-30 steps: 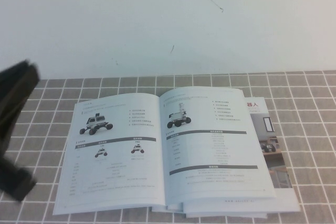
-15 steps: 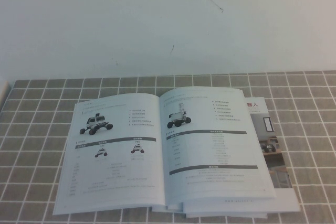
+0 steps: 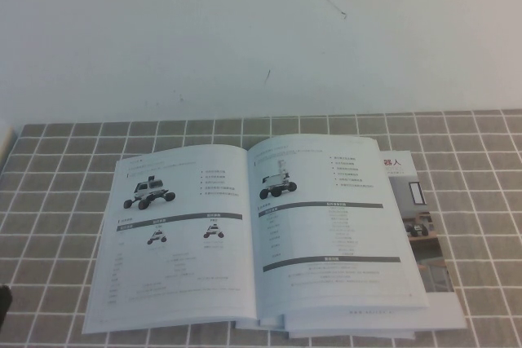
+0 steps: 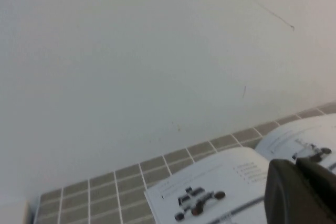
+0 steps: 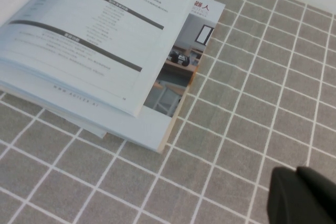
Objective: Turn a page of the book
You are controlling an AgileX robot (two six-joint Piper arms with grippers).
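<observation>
The book (image 3: 261, 238) lies open and flat on the checked cloth. Its left page (image 3: 175, 234) shows a dark wheeled robot above two small photos. Its right page (image 3: 330, 226) shows a pale rover and tables with dark bars. No page is lifted. In the left wrist view my left gripper (image 4: 295, 162) hovers shut and empty on the book's (image 4: 220, 192) left side, touching nothing. In the right wrist view my right gripper (image 5: 295, 170) is shut and empty over bare cloth, beyond the book's (image 5: 94, 51) right edge. Neither gripper shows in the high view.
A grey checked cloth (image 3: 481, 201) covers the table up to a white wall (image 3: 261, 38) behind it. A dark sliver of the left arm (image 3: 2, 303) sits at the lower left edge. A coloured cover leaf (image 3: 424, 234) sticks out under the right pages.
The left arm, a dark shape at the left edge one second ago, has drawn back almost out of the high view. The book has not moved.
</observation>
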